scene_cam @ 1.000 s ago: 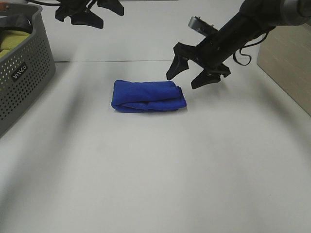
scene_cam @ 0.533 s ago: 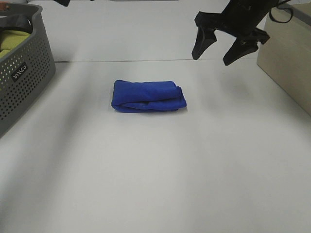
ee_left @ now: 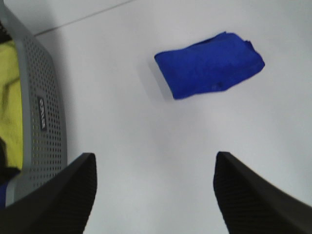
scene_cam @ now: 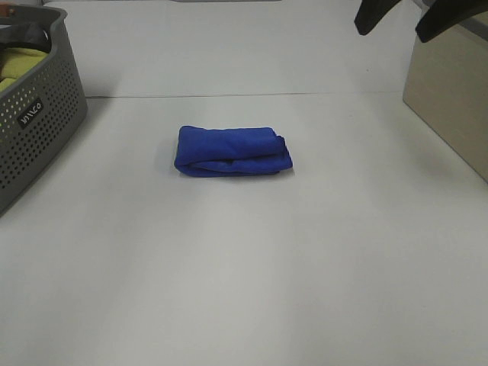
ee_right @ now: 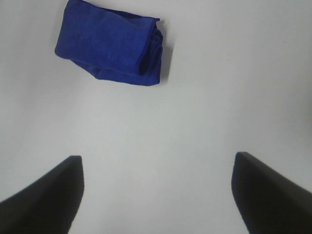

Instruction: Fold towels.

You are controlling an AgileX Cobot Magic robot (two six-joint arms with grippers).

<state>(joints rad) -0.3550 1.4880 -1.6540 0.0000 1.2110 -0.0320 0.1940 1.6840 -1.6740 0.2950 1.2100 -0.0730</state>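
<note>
One blue towel is on record in the exterior high view: folded into a compact, layered bundle, lying flat near the middle of the white tabletop, touched by nothing. Right pincer: only its two dark fingertips show at the upper right edge, spread apart, empty, well above and apart from the bundle. Left pincer: out of this view. Grey perforated basket: at the left edge, holding a yellow-green cloth and a dark cloth.

Left wrist view: left pincer has its jaws wide apart with nothing between them but bare tabletop; the towel lies well beyond them, and the basket stands off to one side with the yellow-green cloth inside.

Right wrist view: right pincer is likewise wide open and empty; the towel lies beyond it, its stacked folded edges visible along one side.

Progress, as a judgement: this towel looks fully folded and released. Whether the cloths in the basket also await folding cannot be told.
</note>
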